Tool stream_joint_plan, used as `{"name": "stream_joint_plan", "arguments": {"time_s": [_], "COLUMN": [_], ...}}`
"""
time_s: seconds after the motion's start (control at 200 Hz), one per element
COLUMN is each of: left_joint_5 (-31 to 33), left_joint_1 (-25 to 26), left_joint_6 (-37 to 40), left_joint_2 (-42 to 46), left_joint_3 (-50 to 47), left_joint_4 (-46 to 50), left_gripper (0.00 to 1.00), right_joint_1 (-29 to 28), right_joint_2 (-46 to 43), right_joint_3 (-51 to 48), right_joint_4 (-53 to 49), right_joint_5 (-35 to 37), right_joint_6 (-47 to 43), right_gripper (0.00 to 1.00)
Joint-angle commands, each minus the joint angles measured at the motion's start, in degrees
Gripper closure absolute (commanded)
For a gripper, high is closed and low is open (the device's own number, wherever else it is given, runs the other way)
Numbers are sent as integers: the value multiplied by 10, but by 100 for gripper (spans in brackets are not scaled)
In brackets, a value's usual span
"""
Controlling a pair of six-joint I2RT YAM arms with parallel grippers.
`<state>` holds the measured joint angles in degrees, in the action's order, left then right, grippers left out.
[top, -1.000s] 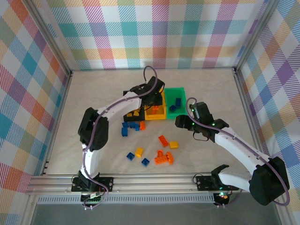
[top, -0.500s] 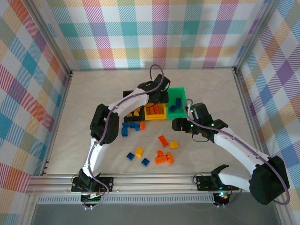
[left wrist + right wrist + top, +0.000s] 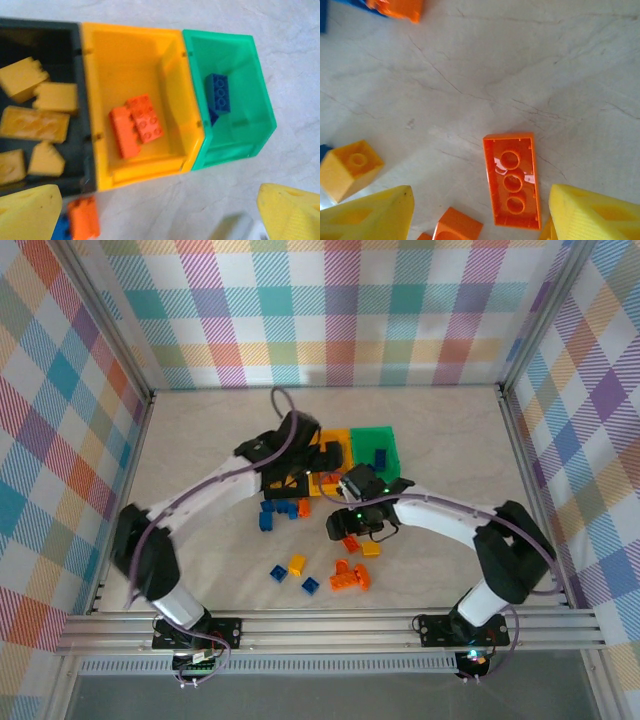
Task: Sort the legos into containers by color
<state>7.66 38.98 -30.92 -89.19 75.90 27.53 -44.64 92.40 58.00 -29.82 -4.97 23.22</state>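
Left jaws gape empty by the yellow-orange bin (image 3: 130,60); right jaws, wide open, straddle an upturned orange brick (image 3: 512,186) without gripping it.

Pale marbled table (image 3: 200,440) inside plaid walls (image 3: 340,310).

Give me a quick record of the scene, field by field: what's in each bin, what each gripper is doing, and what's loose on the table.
black bin: yellow bricks
yellow-orange bin: two orange bricks
green bin: two blue bricks
left gripper: open, holding nothing, at the bins
right gripper: open, above an upside-down orange brick
table: loose bricks in blue, orange and yellow, on the near side of the bins
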Motion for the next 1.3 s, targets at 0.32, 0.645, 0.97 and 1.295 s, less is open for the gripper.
{"name": "stream_joint_plan", "arguments": {"time_s": [0.32, 0.645, 0.97, 1.295], "left_joint_5": [49, 46, 34, 5], "left_joint_1": [-63, -82, -87, -87], "left_joint_6": [-87, -103, -99, -101], "left_joint_2": [326, 361, 391, 420], "left_joint_3": [-346, -397, -406, -414], "left_joint_4": [-4, -2, 18, 38], "left_gripper": [0, 0, 0, 0], "right_joint_1": [-42, -63, -36, 32], "right_joint_2": [125, 138, 65, 207], "right_joint_3": [89, 100, 194, 386], "right_joint_4": [-113, -97, -53, -53], "right_joint_5": [130, 147, 163, 187], "right_joint_6": [-20, -14, -33, -5], "right_gripper": [40, 67, 71, 69]}}
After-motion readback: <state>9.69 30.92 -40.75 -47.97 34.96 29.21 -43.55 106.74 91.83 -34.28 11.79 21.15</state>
